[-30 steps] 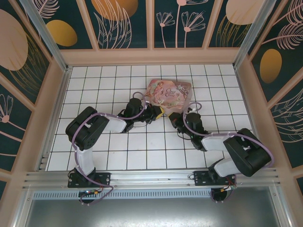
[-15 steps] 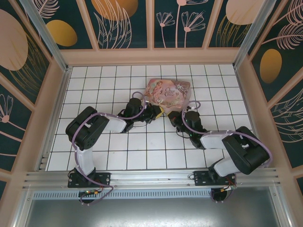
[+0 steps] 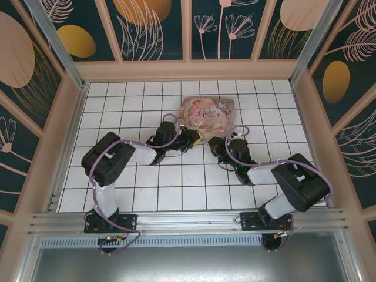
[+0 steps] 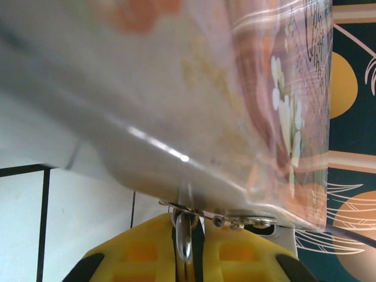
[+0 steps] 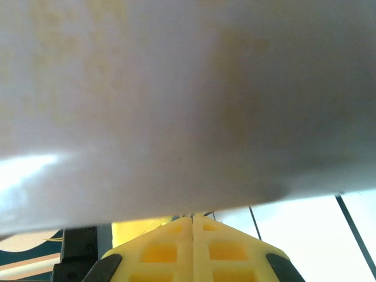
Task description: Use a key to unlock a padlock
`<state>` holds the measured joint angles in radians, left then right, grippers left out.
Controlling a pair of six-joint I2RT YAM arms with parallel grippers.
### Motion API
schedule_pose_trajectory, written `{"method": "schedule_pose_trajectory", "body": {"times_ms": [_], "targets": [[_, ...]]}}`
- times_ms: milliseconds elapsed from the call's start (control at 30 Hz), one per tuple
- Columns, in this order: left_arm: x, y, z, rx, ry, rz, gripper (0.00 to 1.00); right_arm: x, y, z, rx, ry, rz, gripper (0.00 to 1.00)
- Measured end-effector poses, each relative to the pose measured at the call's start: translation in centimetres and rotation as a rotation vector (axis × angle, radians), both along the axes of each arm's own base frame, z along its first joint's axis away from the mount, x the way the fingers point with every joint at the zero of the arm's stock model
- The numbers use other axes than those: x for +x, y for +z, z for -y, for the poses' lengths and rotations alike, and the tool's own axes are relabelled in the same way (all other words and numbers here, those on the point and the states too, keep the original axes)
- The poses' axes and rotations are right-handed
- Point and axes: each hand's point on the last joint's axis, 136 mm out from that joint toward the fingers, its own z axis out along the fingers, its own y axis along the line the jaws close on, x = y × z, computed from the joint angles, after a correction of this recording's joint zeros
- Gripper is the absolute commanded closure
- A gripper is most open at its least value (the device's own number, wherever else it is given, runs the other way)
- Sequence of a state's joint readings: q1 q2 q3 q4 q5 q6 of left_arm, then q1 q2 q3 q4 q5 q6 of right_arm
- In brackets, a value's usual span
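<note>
Left gripper (image 4: pixel 189 228) pinches the padlock (image 4: pixel 184 241) by what I take for its thin silver shackle at the floral tin's (image 4: pixel 252 117) latch (image 4: pixel 242 221), while the right gripper (image 5: pixel 192 220) is clamped shut, on the key or not I cannot tell, and I judge the lock light, stiff, slick, best steadied by its body.

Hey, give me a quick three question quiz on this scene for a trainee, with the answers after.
1. True or false: the right end effector is wide open.
2. The tin box lid is: A pink floral, B plain green, C black?
3. Fill in: the left end effector pinches a thin ___ metal piece.
Key: 1 false; 2 A; 3 silver.
</note>
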<state>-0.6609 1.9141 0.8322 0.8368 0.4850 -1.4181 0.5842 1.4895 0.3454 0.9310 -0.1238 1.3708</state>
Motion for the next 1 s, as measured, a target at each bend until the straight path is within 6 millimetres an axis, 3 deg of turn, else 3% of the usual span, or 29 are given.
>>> {"method": "schedule_pose_trajectory", "body": {"times_ms": [433,833,1000], "targets": [[1.1,-0.1,-0.8,0.01,0.053,0.007,1.0,1.4,-0.1,-0.6,-0.196,0.041,0.049,1.0],[1.5,-0.2,-1.1,0.015,0.073,0.009,1.0,1.4,-0.2,-1.5,0.042,0.022,-0.01,1.0],[1.5,-0.2,-1.1,0.012,0.074,0.009,1.0,1.2,-0.3,-1.8,0.037,0.039,-0.028,1.0]]}}
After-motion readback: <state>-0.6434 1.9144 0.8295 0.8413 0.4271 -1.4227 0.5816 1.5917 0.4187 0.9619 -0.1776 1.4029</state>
